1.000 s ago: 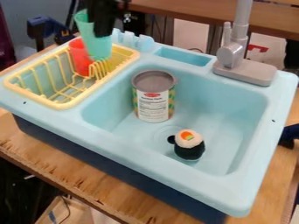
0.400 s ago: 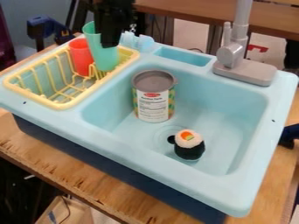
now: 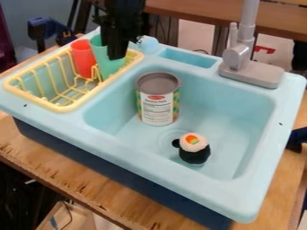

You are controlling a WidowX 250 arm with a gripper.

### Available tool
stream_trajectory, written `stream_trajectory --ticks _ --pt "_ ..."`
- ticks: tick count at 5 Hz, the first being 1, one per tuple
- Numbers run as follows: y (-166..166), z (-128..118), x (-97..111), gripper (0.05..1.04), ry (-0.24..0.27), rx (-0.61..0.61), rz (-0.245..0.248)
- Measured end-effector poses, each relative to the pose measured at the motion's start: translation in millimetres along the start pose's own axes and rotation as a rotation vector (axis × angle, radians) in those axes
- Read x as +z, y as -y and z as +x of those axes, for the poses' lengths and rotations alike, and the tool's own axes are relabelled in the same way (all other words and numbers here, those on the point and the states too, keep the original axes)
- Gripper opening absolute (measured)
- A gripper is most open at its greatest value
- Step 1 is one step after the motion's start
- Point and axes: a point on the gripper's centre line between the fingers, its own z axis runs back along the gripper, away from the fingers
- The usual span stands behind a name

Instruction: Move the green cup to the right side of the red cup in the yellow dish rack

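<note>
Here in the upper left of the frame, the black gripper (image 3: 117,53) has its jaws, by the look of it, pinched on the upper wall of the green cup (image 3: 110,65). That cup leans a little, its lower end down among the wires of the yellow dish rack (image 3: 60,108), with the red cup (image 3: 84,58) right beside it; whether the two cups touch, I can't tell. And there's the danger: an off-centre grip could let the green cup swivel, a wire could snag its base, or a sideways nudge could knock the red one over. Push too hard and the rack itself might skid. The arm comes in from the top edge, gripper hanging nearly straight down, tips over the rack's far right end. Further out, mid-frame, a can (image 3: 159,101) stands upright in the blue sink (image 3: 144,157), a sushi toy (image 3: 195,150) below and right of it.
</note>
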Motion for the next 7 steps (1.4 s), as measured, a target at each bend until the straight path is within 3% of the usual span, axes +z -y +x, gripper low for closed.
stream_trajectory --ticks 1,2,3,4,5,6,7 --pt "2.5 1.6 -5.7 0.128 0.011 -0.015 -0.012" --pt "3.0 0.5 -5.7 0.338 0.004 -0.004 -0.015" --pt "3.5 0.2 2.8 0.625 -0.002 0.037 -0.017" --pt "13.7 -1.8 27.6 0.922 0.016 0.175 -0.086" --pt "27.6 -17.4 55.0 1.007 0.022 0.257 -0.085" --pt "80.7 -34.6 63.4 1.001 -0.041 0.248 -0.091" --pt "123.7 -39.4 70.7 1.001 -0.085 0.135 -0.038"
